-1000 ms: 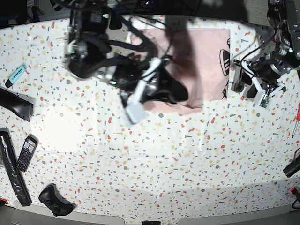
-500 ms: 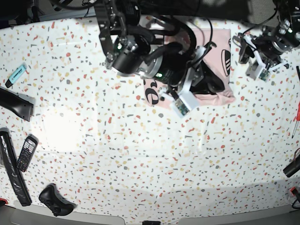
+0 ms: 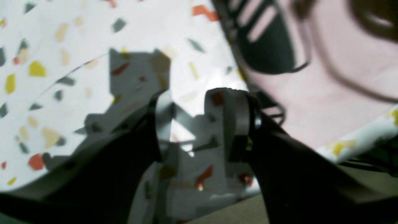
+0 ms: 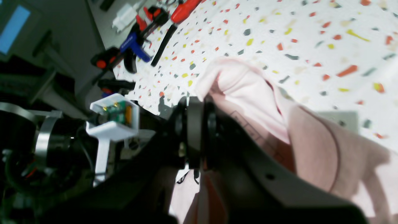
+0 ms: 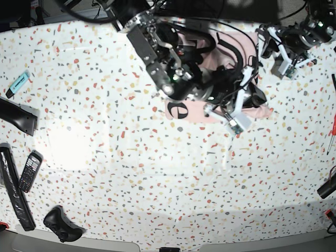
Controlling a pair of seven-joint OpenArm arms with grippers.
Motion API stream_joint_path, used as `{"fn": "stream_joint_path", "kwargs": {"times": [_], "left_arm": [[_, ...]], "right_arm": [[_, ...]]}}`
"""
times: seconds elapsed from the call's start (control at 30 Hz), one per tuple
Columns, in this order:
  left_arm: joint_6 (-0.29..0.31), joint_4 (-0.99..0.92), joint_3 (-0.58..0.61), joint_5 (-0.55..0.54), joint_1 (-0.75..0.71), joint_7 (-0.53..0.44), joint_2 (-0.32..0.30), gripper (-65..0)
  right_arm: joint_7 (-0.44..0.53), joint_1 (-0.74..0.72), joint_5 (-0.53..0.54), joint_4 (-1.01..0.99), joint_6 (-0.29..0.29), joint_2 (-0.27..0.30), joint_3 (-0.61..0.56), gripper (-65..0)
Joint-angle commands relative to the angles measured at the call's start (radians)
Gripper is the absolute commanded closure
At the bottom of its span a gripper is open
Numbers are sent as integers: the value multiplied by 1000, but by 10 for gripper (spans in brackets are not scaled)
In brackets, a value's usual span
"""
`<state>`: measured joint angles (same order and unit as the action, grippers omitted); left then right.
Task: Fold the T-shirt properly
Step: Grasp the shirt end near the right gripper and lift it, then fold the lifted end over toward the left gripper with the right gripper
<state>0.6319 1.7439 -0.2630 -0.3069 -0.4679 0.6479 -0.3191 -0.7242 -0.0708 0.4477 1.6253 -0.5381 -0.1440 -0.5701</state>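
The pale pink T-shirt (image 5: 191, 111) lies bunched at the far middle of the table, mostly hidden under my right arm; a black letter shows on its near left corner. My right gripper (image 5: 256, 101) is shut on a fold of the shirt at its right end. In the right wrist view the gripper (image 4: 199, 104) pinches the pink cloth (image 4: 248, 87), which drapes over the finger. My left gripper (image 5: 265, 48) is open and empty at the far right, just beside the shirt's edge. In the left wrist view the gripper (image 3: 188, 124) hovers over the table next to the shirt (image 3: 335, 81) with its black print.
A teal marker (image 5: 18, 83), a black bar (image 5: 18, 118), a phone (image 5: 30, 170) and a game controller (image 5: 63, 224) lie along the left edge. Red tools (image 5: 332, 128) lie at the right edge; they also show in the right wrist view (image 4: 174, 15).
My right arm has swept to the right, dragging the gripped part of the shirt over itself toward the right side. My left arm has pulled back toward the far right corner.
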Motion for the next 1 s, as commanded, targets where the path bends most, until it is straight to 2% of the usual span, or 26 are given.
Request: {"fn": "stream_joint_path", "kwargs": {"times": [0.0, 0.13, 0.4, 0.47, 0.53, 0.67, 0.7, 0.83, 0.97], "left_arm": [[0, 15, 7, -11, 0, -21, -11, -254], [0, 15, 48, -7, 2, -21, -11, -254], [0, 15, 48, -7, 3, -29, -11, -254], [0, 15, 48, -7, 3, -29, -12, -254], [0, 15, 48, -7, 6, -29, -14, -254], [0, 15, 34, 10, 11, -29, -17, -254], [0, 15, 26, 17, 14, -29, -17, -254], [-1, 15, -43, 30, 22, -29, -16, -254], [-4, 18, -166, 29, 26, -47, -17, -254]], "right_arm": [[32, -26, 27, 5, -7, -13, -15, 0], [56, -37, 27, -12, -7, -13, -67, 0], [85, -38, 27, -12, -7, -13, -128, -12], [98, -37, 53, -12, -8, -13, -139, -156], [124, -38, 112, -12, -14, -13, -148, -233], [140, -46, 217, -11, -115, -13, -159, -238], [141, -49, 246, -11, -125, -13, -159, -238], [131, -63, 287, 10, -129, -13, -148, -238], [61, -95, 201, 74, -128, -13, -78, -237]]}}
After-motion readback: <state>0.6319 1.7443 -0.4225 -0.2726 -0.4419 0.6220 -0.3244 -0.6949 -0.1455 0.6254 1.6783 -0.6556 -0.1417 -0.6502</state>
